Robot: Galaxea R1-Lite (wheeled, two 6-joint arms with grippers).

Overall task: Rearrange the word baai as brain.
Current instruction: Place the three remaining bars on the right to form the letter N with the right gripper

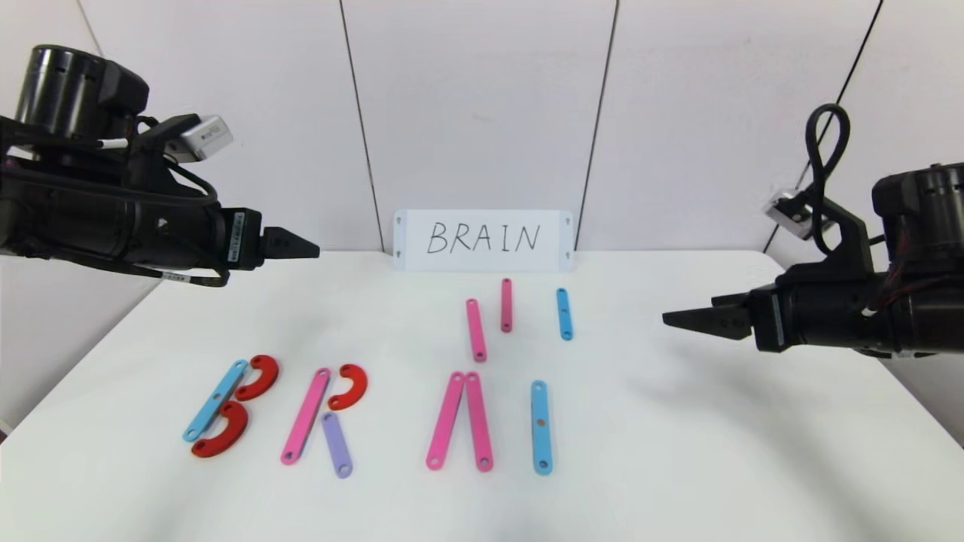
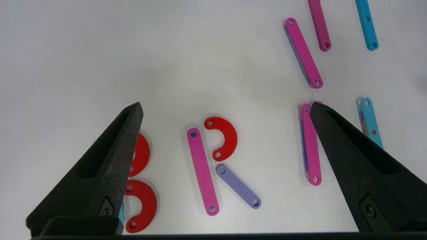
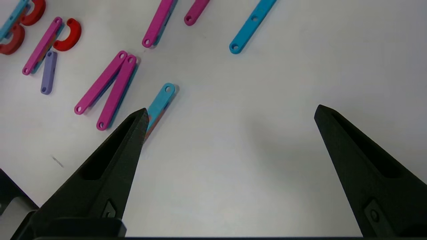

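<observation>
The white table (image 1: 678, 452) is carrying everything, and the white card (image 1: 483, 240) reading BRAIN is standing at its far edge against the wall, so places below are given from that card.

The left gripper (image 1: 305, 245) is hovering in the air well to the left of the card, at about the card's height in the head view, with its jaws standing wide apart and holding nothing. The right gripper (image 1: 678, 319) is hovering well to the right of the card and a little nearer the robot, its jaws also spread wide and empty.

The row of letters (image 1: 361, 414) is lying flat on the table nearer the robot than the card, running from far left of it to just right of its middle. Farthest left, a blue strip (image 1: 215, 400) and two red half-rings (image 1: 241, 406) are forming a B. Next, a pink strip (image 1: 306, 415), a red curve (image 1: 350, 385) and a purple strip (image 1: 337, 444) are forming an R. Below the card's middle, two pink strips (image 1: 461, 420) are meeting at their far ends as an A with no crossbar, and a blue strip (image 1: 541, 426) beside them is standing as an I.

Three loose strips are lying between the card and the row: pink (image 1: 475, 330), darker pink (image 1: 506, 305) and blue (image 1: 564, 314)
</observation>
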